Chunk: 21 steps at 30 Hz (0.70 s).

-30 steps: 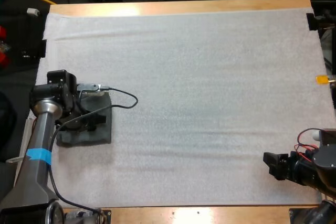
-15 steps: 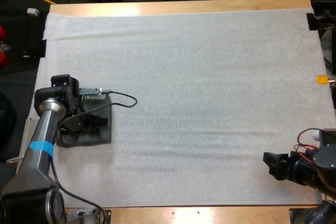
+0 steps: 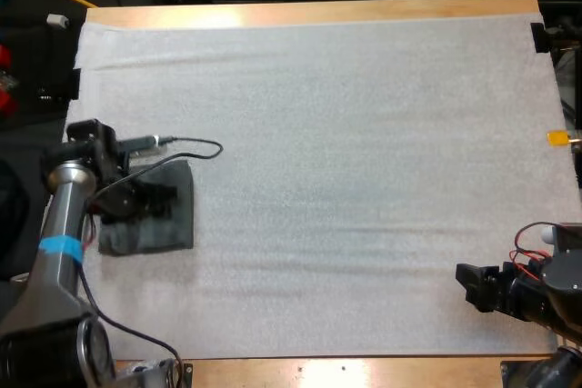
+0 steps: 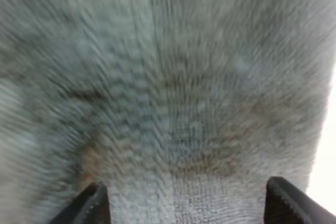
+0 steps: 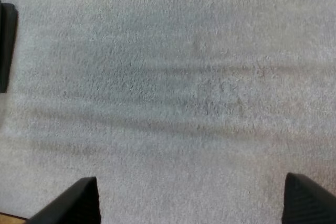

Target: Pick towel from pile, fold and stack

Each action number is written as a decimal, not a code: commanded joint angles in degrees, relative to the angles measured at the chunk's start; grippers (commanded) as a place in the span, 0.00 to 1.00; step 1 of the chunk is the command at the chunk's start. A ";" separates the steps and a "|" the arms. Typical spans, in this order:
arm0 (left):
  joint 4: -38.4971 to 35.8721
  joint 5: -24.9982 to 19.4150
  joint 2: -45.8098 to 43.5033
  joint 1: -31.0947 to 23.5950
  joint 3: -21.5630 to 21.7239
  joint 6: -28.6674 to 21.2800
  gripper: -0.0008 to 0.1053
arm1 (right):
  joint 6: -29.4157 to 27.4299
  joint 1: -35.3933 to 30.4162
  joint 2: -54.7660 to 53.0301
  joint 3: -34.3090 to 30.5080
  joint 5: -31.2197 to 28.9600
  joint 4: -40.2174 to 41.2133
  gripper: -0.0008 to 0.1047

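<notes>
A dark grey-green folded towel (image 3: 171, 229) lies flat near the mat's left edge. My left gripper (image 3: 150, 201) hovers low over the towel's upper half, pointing down. In the left wrist view the towel's weave (image 4: 168, 87) is very close, and the two black fingertips (image 4: 92, 205) stand wide apart with cloth between and below them; they are open. My right gripper (image 3: 469, 285) rests at the mat's near right, far from the towel. Seen from the right wrist, its fingers (image 5: 73, 200) are spread over bare white mat (image 5: 173, 77).
The white mat (image 3: 346, 134) covers most of the wooden table (image 3: 309, 12). The towel's edge shows at the left in the right wrist view. Dark clutter lies off the table's left side.
My left arm has swung a little toward the mat's left edge and far side over the towel. The towel stays put. The right arm has not moved.
</notes>
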<state>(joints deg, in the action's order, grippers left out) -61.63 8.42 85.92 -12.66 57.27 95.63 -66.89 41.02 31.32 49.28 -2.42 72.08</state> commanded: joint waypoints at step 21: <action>-2.87 2.82 -17.82 8.81 4.37 0.52 0.57 | -2.43 -0.17 0.01 0.09 1.48 -15.51 0.66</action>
<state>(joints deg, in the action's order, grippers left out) -64.23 11.22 68.64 -4.18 61.36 95.63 -68.54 41.02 31.32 49.28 -1.74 58.01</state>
